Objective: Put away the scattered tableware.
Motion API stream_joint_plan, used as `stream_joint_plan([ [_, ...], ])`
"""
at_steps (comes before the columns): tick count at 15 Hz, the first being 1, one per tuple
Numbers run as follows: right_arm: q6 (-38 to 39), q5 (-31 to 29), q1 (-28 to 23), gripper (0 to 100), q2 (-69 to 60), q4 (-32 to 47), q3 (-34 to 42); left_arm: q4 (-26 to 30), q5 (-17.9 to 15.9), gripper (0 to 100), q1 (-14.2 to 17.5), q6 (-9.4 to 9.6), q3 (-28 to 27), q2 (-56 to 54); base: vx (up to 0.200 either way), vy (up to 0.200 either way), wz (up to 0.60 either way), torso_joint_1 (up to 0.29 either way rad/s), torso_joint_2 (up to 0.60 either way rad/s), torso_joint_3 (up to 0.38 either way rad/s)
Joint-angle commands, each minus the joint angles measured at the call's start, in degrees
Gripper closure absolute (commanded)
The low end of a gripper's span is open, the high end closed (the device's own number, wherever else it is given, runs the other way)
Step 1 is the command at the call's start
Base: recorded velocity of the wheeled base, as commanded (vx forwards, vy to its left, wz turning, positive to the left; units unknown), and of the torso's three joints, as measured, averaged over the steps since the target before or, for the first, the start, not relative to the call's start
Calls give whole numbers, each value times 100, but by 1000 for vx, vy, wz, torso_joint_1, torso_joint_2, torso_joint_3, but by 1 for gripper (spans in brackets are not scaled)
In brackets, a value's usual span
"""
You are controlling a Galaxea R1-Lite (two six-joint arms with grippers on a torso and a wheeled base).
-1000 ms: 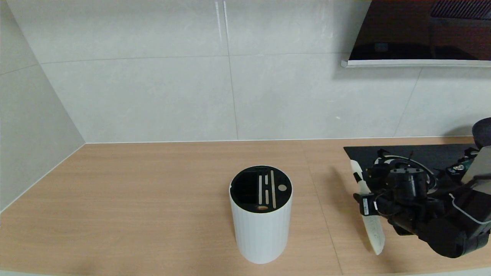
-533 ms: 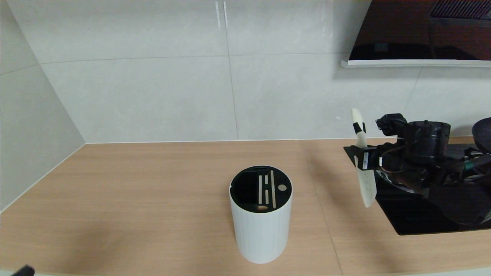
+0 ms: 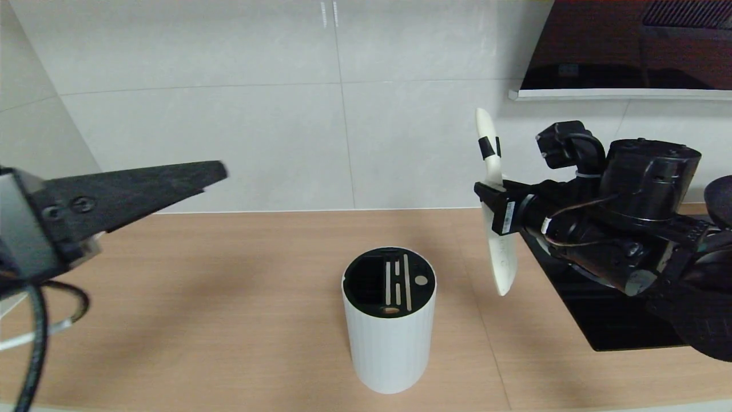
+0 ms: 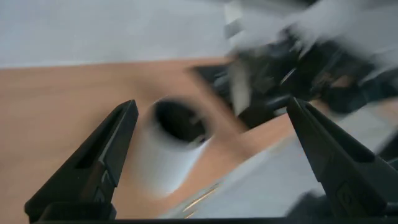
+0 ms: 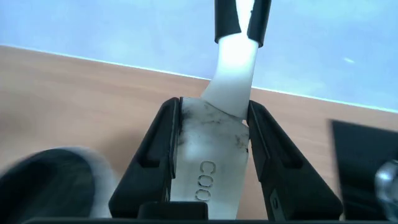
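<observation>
A white cylindrical holder [image 3: 389, 320] with a black slotted top stands on the wooden counter [image 3: 229, 297], and it appears blurred in the left wrist view [image 4: 171, 146]. My right gripper [image 3: 496, 206] is shut on a white knife [image 3: 496, 240], held upright in the air to the right of the holder and above its top, blade pointing down. The right wrist view has the knife [image 5: 217, 155] clamped between the fingers [image 5: 158, 155]. My left gripper [image 4: 211, 143] is open and holds nothing. One of its fingers [image 3: 137, 191] is raised at the left, well above the counter.
A black cooktop [image 3: 606, 320] lies on the counter at the right, under my right arm. A dark range hood [image 3: 629, 51] hangs on the tiled wall above it. The counter meets walls at the back and the left.
My right gripper has lifted the knife off the counter and carried it up and to the left, toward the holder. My left arm has come into view at the left.
</observation>
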Motion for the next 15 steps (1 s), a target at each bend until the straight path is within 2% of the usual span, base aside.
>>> stream_joint_plan([
  [1, -1, -16, 536, 100, -377, 2, 207, -526, 71, 0, -636, -293, -20, 1200, 0, 0, 0, 0, 0, 0],
  [3, -1, -34, 914, 100, -429, 2, 330, -781, 89, 0, -909, -601, 121, 1473, 0, 0, 0, 0, 0, 0],
  [6, -1, -34, 1556, 100, -403, 2, 567, -1510, 98, 0, -979, -680, 376, 1736, 0, 0, 0, 0, 0, 0],
  [8, -1, -25, 1802, 100, -377, 2, 620, -2064, 168, 0, -1234, -944, 525, 1895, 0, 0, 0, 0, 0, 0],
  [9, 8, -25, 1925, 100, -359, 2, 646, -2310, 274, 0, -1304, -1005, 552, 2026, 0, 0, 0, 0, 0, 0],
  [12, 17, -25, 2180, 100, -280, 2, 699, -2767, 854, 0, -1524, -979, 587, 2483, 0, 0, 0, 0, 0, 0],
  [15, 43, -16, 2400, 100, -271, -7, 734, -2978, 924, 0, -1568, -979, 587, 2571, 0, 0, 0, 0, 0, 0],
])
